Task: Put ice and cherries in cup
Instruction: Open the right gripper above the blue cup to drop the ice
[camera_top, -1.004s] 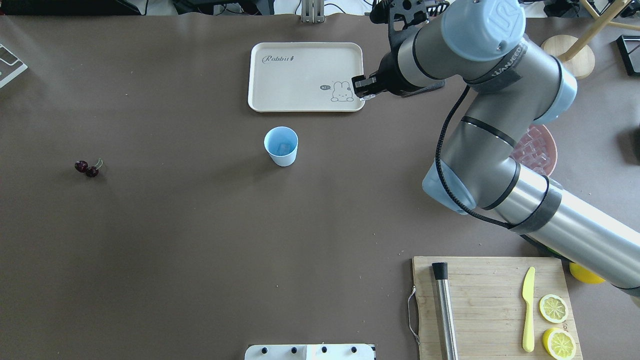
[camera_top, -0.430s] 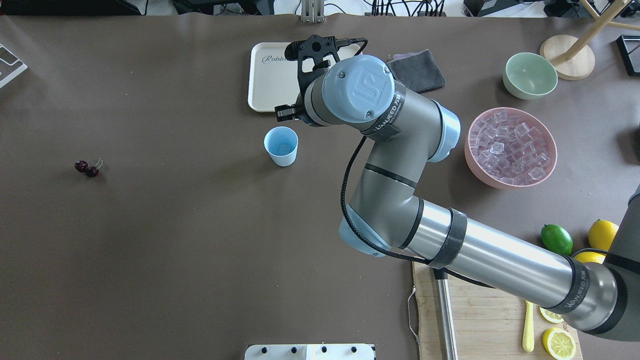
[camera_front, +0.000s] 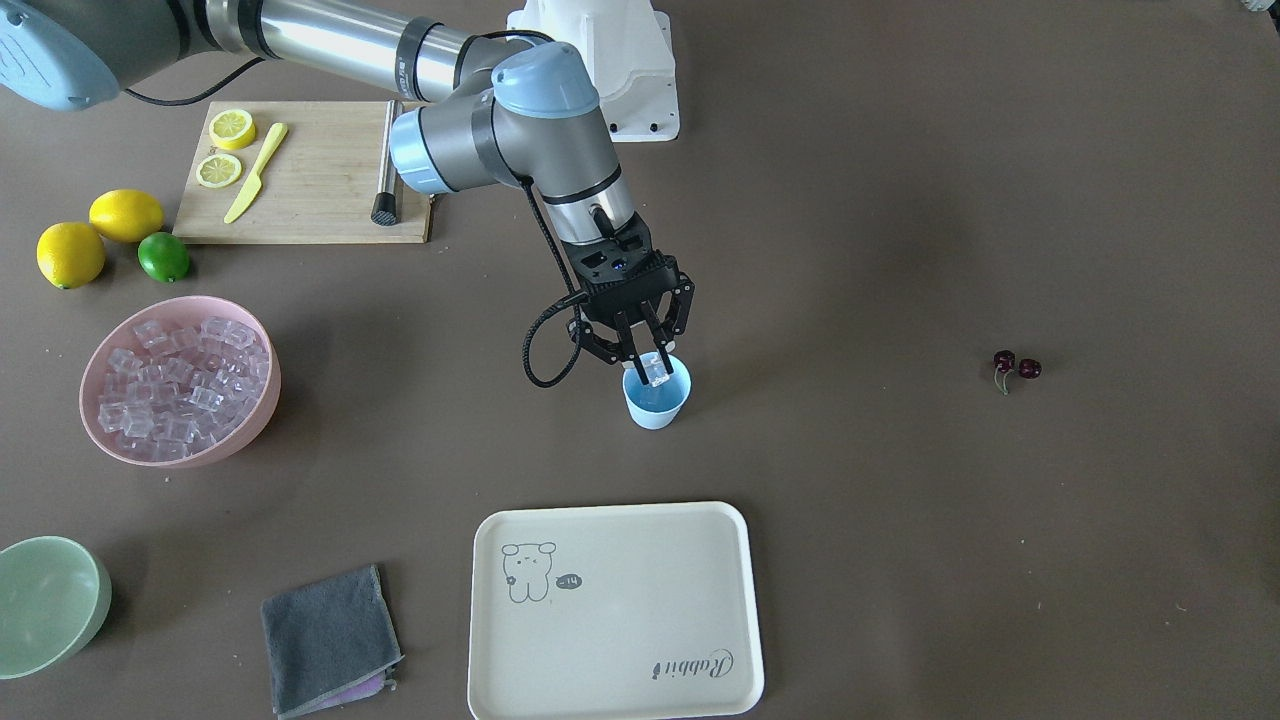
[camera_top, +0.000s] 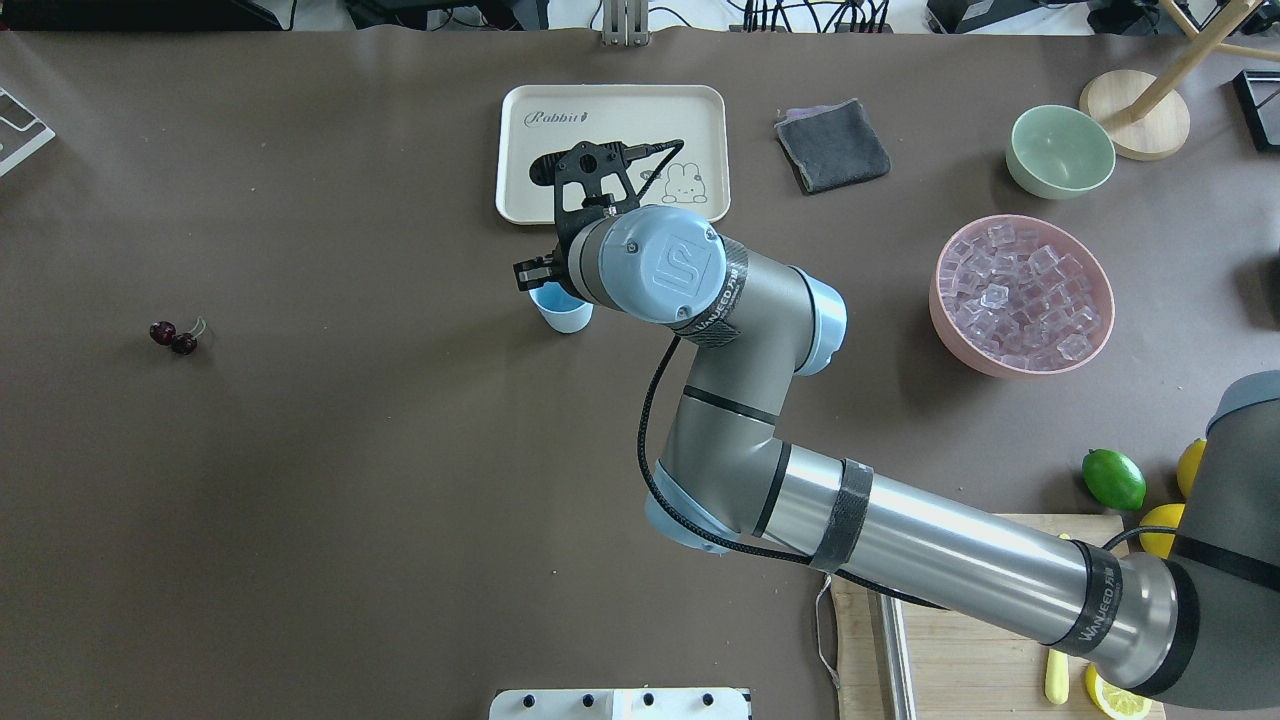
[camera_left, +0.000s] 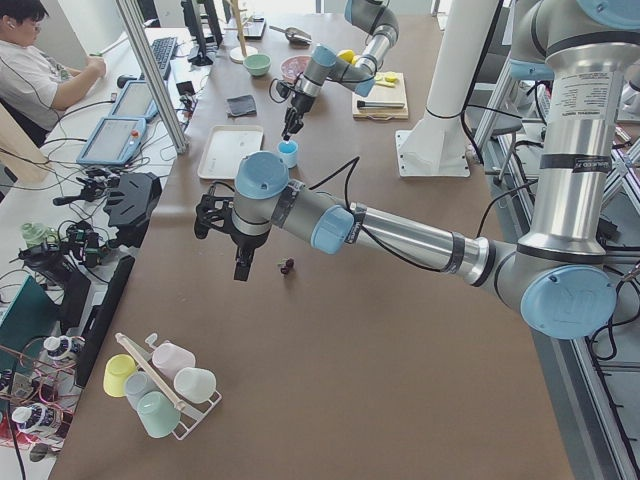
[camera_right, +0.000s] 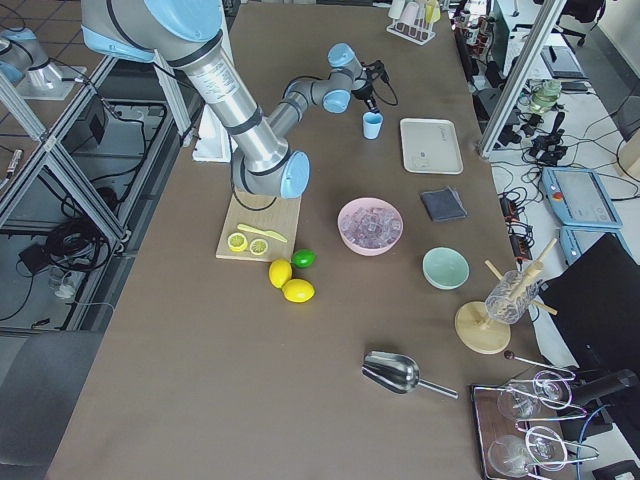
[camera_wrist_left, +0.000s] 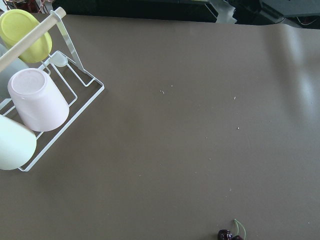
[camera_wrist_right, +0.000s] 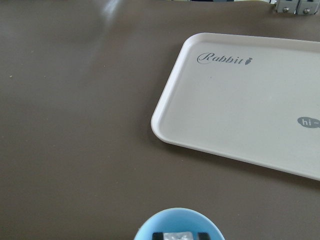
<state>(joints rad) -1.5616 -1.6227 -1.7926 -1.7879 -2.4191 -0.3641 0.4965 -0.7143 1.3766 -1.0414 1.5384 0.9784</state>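
My right gripper (camera_front: 655, 368) hangs over the mouth of the light blue cup (camera_front: 657, 402), shut on one clear ice cube (camera_front: 658, 373). In the right wrist view the cube (camera_wrist_right: 175, 236) sits between the fingertips just above the cup's rim (camera_wrist_right: 150, 226). More ice (camera_front: 175, 385) fills the pink bowl (camera_front: 268, 385). The cherries (camera_top: 173, 337) lie alone on the table far to the cup's left, and show at the bottom of the left wrist view (camera_wrist_left: 230, 234). My left gripper (camera_left: 240, 268) hovers near the cherries (camera_left: 287, 267); I cannot tell if it is open or shut.
A cream tray (camera_top: 612, 150) lies just beyond the cup (camera_top: 560, 314). A grey cloth (camera_top: 832, 145) and a green bowl (camera_top: 1060, 150) are at the back right. A cutting board (camera_front: 300, 170) holds lemon slices and a knife, with lemons and a lime (camera_front: 163, 256) beside it. A rack of cups (camera_wrist_left: 35, 100) stands past the cherries.
The right arm swung left from the tray's right edge, carrying the ice cube, and now holds it over the cup. The cherries have not moved.
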